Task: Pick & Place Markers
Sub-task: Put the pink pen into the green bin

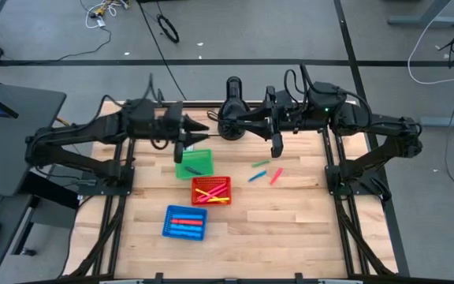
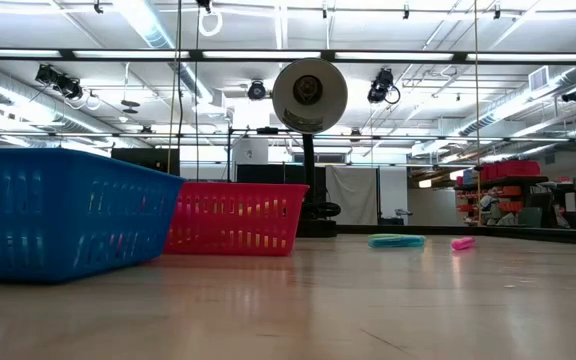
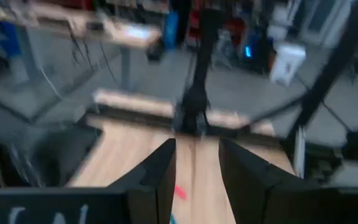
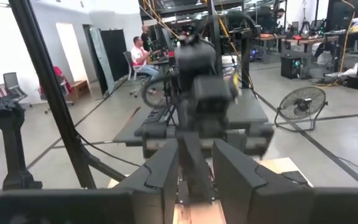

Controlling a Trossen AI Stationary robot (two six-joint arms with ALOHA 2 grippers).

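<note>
Three loose markers lie flat on the wooden table [image 1: 290,229] right of centre: a green one [image 1: 260,164], a blue one [image 1: 257,177] and a pink one [image 1: 276,175]; the low view shows the pink marker [image 2: 463,243] too. More markers lie inside the red basket [image 1: 212,190] and the blue basket [image 1: 185,222]. My left gripper [image 1: 199,130] hangs high above the green basket [image 1: 194,163], pointing toward the table's right, open [image 3: 194,180] and holding nothing. My right gripper [image 1: 243,122] hangs high at the far edge, pointing left, also open [image 4: 194,180] and holding nothing.
A black stand [image 1: 232,110] with a round head [image 2: 309,95] rises at the middle of the far edge, between the two grippers. The three baskets sit in a slanting row left of centre. Bare wood lies at the near right of the table.
</note>
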